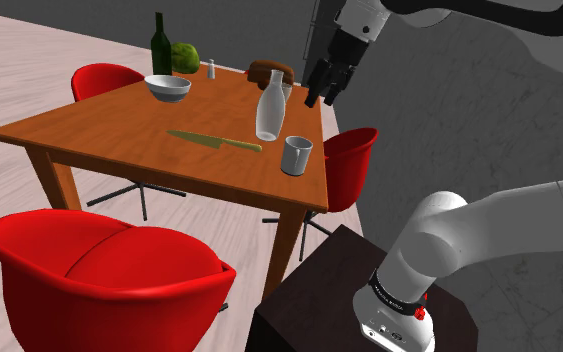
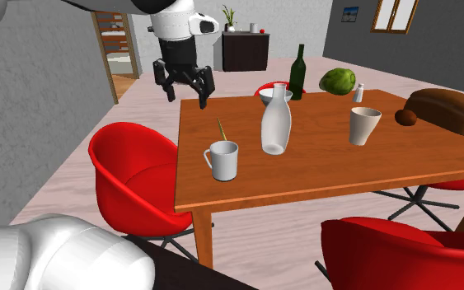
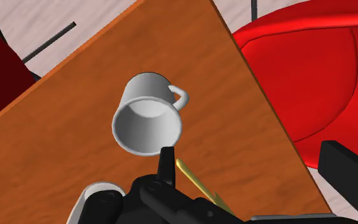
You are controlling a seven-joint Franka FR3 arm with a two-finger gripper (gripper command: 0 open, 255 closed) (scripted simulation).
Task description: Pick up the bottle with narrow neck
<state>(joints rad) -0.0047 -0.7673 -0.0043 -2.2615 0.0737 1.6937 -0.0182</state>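
Shoulder view: wooden table among red chairs, grey walls; pale translucent bottle upright beside mug; gripper fingers apart.

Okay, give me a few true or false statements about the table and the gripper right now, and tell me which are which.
1. The gripper is open and holds nothing. True.
2. The pale bottle lies on its side. False: it stands upright on the table.
3. The mug with a handle stands close to the table's edge. True.
4. The knife sits inside the bowl. False: it lies flat on the tabletop, apart from the bowl.
5. A dark green bottle stands next to a round green fruit. True.
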